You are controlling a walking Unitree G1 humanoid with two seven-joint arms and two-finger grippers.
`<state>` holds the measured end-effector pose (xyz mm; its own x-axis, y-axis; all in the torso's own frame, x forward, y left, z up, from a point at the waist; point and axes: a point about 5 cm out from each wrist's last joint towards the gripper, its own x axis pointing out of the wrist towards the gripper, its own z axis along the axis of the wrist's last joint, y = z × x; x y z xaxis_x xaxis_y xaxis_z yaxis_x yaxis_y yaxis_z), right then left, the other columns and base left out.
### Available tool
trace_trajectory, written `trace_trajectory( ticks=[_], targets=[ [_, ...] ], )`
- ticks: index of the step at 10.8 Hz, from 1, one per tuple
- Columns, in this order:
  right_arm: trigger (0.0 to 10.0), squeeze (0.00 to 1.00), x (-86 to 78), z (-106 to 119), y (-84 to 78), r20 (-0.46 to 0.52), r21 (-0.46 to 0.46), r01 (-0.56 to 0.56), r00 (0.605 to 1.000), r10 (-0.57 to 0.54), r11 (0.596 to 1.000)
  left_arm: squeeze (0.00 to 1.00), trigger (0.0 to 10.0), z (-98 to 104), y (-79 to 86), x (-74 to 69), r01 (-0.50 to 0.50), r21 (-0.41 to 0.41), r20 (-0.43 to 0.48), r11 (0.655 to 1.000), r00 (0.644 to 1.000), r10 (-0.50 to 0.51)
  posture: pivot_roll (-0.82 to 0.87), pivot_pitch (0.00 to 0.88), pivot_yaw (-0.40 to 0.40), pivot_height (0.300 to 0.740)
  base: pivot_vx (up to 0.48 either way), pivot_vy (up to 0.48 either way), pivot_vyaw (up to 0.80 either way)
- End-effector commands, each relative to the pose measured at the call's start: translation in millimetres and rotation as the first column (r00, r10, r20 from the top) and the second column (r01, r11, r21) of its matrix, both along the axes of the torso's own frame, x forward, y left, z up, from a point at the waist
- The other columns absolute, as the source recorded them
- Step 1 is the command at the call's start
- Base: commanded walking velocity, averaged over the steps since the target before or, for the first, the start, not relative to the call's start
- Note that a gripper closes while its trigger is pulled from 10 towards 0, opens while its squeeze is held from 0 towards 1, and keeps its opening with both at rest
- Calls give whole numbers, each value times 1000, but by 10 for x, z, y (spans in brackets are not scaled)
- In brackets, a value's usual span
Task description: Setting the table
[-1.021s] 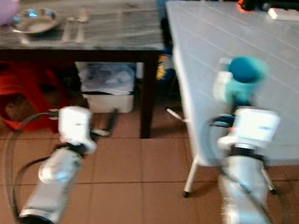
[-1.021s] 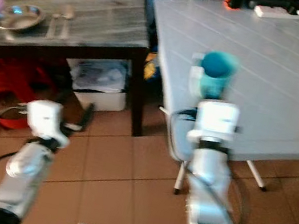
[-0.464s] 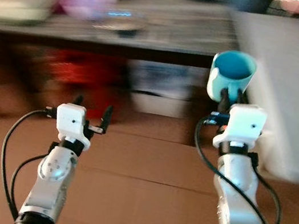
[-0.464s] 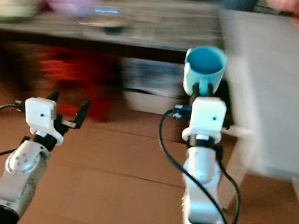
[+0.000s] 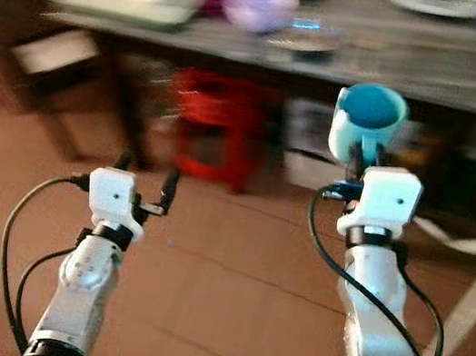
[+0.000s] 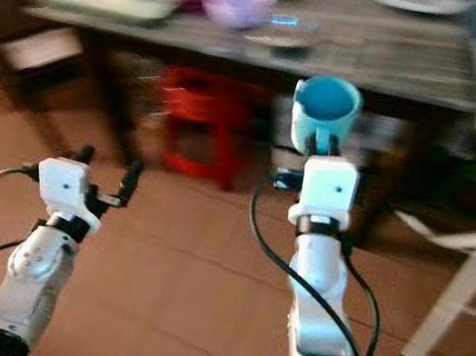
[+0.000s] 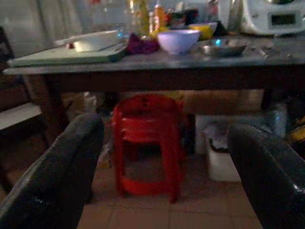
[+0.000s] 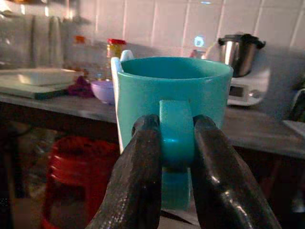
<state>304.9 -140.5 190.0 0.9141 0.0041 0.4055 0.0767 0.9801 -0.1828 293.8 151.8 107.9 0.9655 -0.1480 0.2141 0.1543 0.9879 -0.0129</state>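
The right gripper [image 8: 172, 143] pinches the handle of an upright teal plastic mug [image 5: 368, 120], held in the air before a grey-topped wooden table [image 5: 404, 74]. The left gripper [image 5: 144, 178] hangs empty, fingers spread apart.

Smooth teal plastic cup [image 8: 172, 112]; shiny metal bowl [image 7: 223, 47]; glossy red plastic stools [image 7: 148, 143].

A home kitchen: tiled wall [image 8: 157, 21], cooker [image 8: 240, 50], bowls [image 7: 177, 40] on a table [image 7: 157, 64].
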Motion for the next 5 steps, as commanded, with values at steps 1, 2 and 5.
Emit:
trace_trajectory(
  ticks=[1, 2, 5],
  targets=[
    [10000, 0, -16, 16, -74, 12, 9, 25, 1000, -25, 1000, 0, 10000, 14, -63, -14, 41, 5, 10, 999, 999, -41, -100, 151, 100, 740, 0, 0, 0],
    [10000, 0, -21, 14, -80, 12, 10, 26, 1000, -26, 1000, 0, 10000, 27, -77, -29, 67, -1, 24, 998, 997, -67, -103, 151, 98, 740, 0, 0, 0],
    [10000, 0, -19, 6, -65, 9, 16, 18, 1000, -18, 1000, 0, 10000, 19, -78, -39, 102, -21, 24, 995, 995, -101, -102, 149, 95, 740, 231, 0, 0]
  ],
)
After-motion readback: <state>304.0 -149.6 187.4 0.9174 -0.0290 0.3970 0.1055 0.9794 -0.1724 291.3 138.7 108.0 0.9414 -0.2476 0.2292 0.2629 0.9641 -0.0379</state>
